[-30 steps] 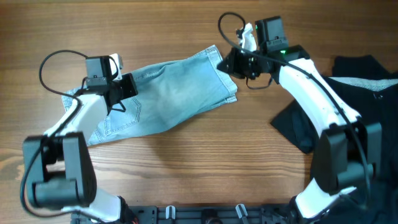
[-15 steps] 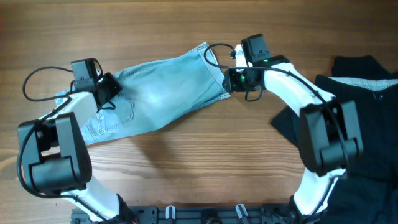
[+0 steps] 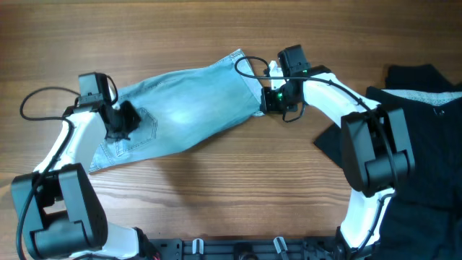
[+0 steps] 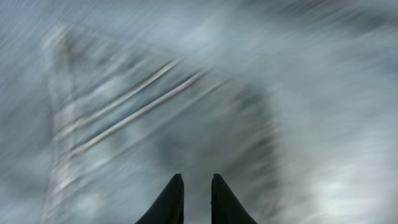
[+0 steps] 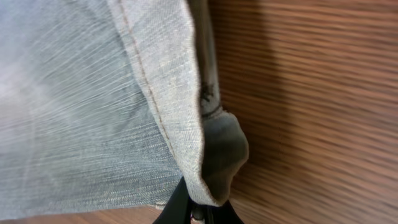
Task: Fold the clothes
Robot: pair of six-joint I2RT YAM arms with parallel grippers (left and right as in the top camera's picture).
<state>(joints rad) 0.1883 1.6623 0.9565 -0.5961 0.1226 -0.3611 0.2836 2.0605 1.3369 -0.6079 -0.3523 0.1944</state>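
The shorts [image 3: 188, 108] lie slantwise on the table [image 3: 216, 195], wood showing front and behind, black garment [image 3: 426, 152] far right. The right gripper [image 5: 194, 210], arm reaching inward, pinches the hem corner. The left gripper [image 4: 194, 190] is over the pocket end, fingers narrow; whether it holds cloth I cannot tell

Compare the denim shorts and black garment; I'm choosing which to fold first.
The denim shorts are light blue, spread out mid-table; the black garment lies bunched at the right edge. The right gripper pinches the denim shorts' hem; no gripper is on the black garment. Both rest on the table.
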